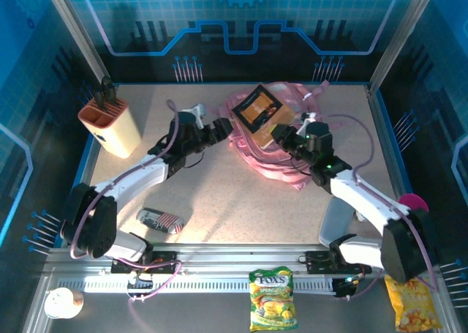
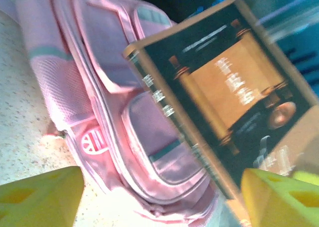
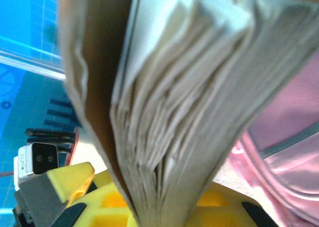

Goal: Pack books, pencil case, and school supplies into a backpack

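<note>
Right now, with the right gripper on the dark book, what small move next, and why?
Probably ease the left gripper back: it stands wide open beside the book, while the right gripper is clamped on the book's edge over the backpack.

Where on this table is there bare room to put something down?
The widest bare table lies front middle, bordered by the pencil case, the left arm and the backpack. A smaller patch lies at the back, between the holder and backpack. Crowded: around the backpack, where the left gripper and right gripper flank the book.
</note>
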